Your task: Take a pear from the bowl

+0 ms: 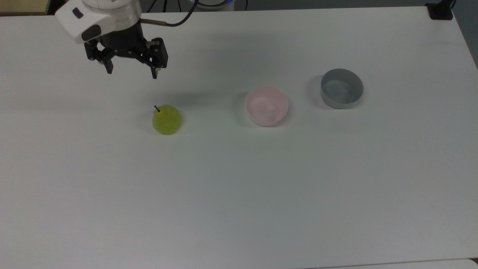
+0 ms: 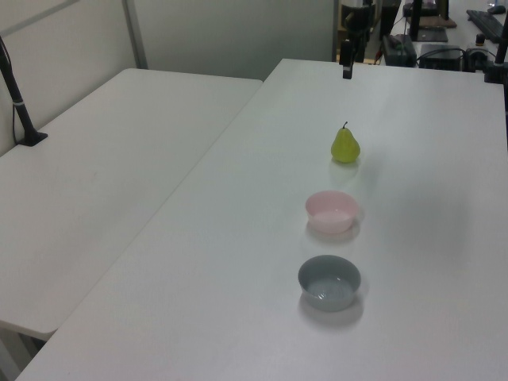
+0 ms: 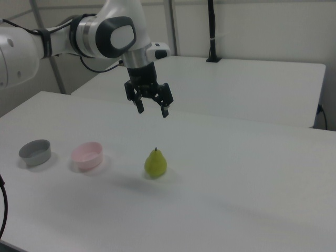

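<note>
I see a wide white table (image 1: 261, 194) with a matte, plain top, and the pear (image 1: 166, 119) stands upright on it, stem up, out on the bare surface and not in any bowl. In the top view the pink bowl (image 1: 266, 105) sits well to the pear's right, and the gray bowl (image 1: 341, 88) lies further right still; both look hollow and hold nothing I can make out. The gripper (image 1: 131, 73) hangs in the air above the table, up and to the top view's left of the pear, well clear of it, with its two black fingers (image 1: 155, 67) spread wide and nothing between them. In the right view the gripper (image 3: 151, 110) hovers high over the pear (image 3: 155, 163), with the arm (image 3: 79, 37) reaching in from the right view's left. In the left view the pear (image 2: 344, 146) is the farthest of the three in a row, then the pink bowl (image 2: 331, 211), then the gray bowl (image 2: 329, 282) nearest. A second white table (image 2: 95, 182) stands beside mine on the left view's left, with a black post (image 2: 17, 95) clamped at its edge. Pale partition walls (image 3: 252, 26) close off the room behind.
</note>
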{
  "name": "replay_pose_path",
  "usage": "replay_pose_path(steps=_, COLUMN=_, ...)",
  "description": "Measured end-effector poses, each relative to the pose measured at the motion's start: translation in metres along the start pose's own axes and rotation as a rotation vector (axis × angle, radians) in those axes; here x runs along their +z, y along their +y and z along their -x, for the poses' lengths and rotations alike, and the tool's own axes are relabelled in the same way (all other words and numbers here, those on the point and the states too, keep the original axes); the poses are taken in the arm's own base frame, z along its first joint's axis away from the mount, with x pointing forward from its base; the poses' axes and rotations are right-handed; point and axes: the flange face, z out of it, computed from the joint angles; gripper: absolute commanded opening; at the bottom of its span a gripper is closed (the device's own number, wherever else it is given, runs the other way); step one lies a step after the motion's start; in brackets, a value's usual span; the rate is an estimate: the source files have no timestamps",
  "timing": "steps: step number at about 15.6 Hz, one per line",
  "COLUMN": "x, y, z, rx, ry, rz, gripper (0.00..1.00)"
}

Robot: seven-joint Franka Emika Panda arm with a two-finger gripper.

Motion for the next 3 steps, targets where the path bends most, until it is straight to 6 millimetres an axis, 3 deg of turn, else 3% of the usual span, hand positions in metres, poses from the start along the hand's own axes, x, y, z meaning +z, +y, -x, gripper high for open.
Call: replay_pose_path(steps=3, x=-0.0074, y=0.0081, z=0.0067, rx=0.018, ry=-0.011, rz=-0.001, gripper=1.00)
